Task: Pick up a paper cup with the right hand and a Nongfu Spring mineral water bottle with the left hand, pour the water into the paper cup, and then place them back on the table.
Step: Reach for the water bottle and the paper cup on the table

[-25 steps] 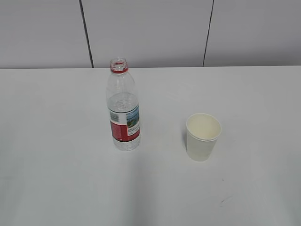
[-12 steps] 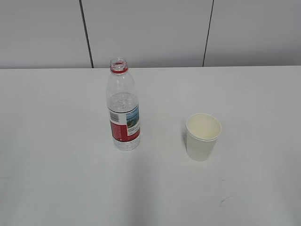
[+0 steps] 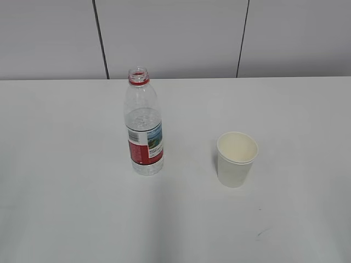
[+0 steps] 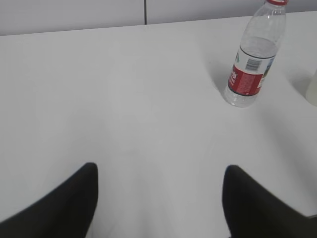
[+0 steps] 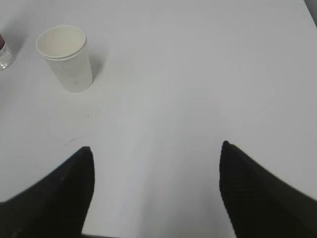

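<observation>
The uncapped Nongfu Spring mineral water bottle [image 3: 145, 125] stands upright on the white table [image 3: 66, 164], partly filled with clear water; it also shows in the left wrist view [image 4: 252, 57] at the upper right. The white paper cup [image 3: 236, 159] stands upright to its right, and appears at the upper left of the right wrist view [image 5: 66, 58]. My left gripper [image 4: 159, 171] is open above bare tabletop, well short of the bottle. My right gripper [image 5: 155, 150] is open too, nothing between its fingers, with the cup ahead and to its left. Neither arm shows in the exterior view.
A small dark scuff mark [image 3: 263, 232] lies on the table in front of the cup, seen also in the right wrist view [image 5: 71, 141]. A grey panelled wall [image 3: 175, 38] runs behind the table's far edge. The table's right edge [image 5: 310, 12] is near.
Bottle and cup stand exactly where they stood. No arm has entered the exterior view.
</observation>
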Robot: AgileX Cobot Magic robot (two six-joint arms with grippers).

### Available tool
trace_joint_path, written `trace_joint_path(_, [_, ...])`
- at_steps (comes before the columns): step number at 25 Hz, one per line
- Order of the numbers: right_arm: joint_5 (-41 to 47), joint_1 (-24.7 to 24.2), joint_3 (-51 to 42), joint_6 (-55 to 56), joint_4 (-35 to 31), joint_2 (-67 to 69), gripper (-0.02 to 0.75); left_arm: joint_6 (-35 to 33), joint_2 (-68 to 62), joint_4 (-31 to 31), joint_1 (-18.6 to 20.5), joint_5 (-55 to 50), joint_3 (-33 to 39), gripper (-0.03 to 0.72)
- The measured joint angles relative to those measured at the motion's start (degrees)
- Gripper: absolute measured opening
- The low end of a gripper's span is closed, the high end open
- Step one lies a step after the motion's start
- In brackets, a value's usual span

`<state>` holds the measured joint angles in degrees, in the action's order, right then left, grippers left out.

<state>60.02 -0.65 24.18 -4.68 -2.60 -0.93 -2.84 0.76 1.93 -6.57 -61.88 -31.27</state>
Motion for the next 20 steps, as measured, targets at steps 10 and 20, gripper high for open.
trace_joint_path(10, [-9.95,0.0,0.83,0.0,0.0,0.0,0.582,0.0,0.0,0.0,0.0,0.27,0.0,0.488])
trace_joint_path(20, [-20.24,0.0,-0.22,0.0,0.0,0.0,0.582,0.0,0.0,0.0,0.0,0.39,0.0,0.488])
